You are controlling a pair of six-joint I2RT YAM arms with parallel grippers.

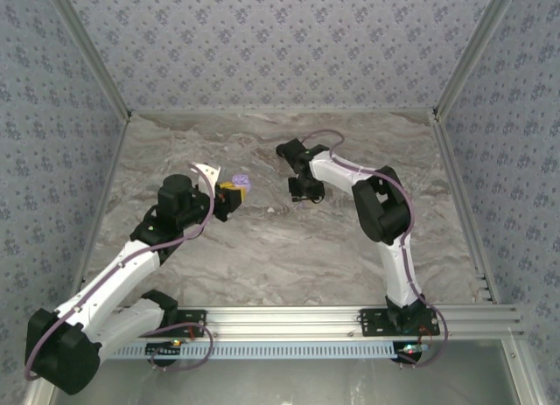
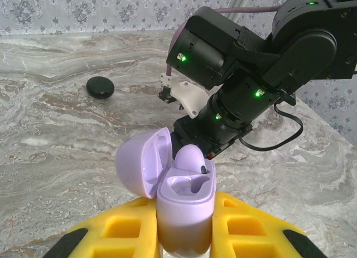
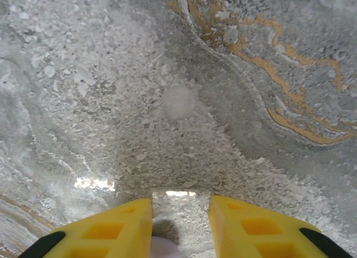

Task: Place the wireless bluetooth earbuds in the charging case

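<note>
Yellow fingers of the left gripper (image 2: 187, 213) are clamped on the charging case (image 2: 186, 194), which is held upright with its lid (image 2: 139, 163) hinged open to that gripper's left. One earbud (image 2: 192, 156) appears seated in one socket; the other socket looks empty. Ahead of it, the right gripper (image 3: 179, 202) hangs low over the worktop (image 3: 178, 102), jaws partly apart. A pale lavender piece (image 3: 164, 248), possibly the second earbud, sits at their base; whether it is gripped cannot be told. Judged step: fetching the second earbud. The next move calls for a secure pinch, then alignment over the vacant socket.
</note>
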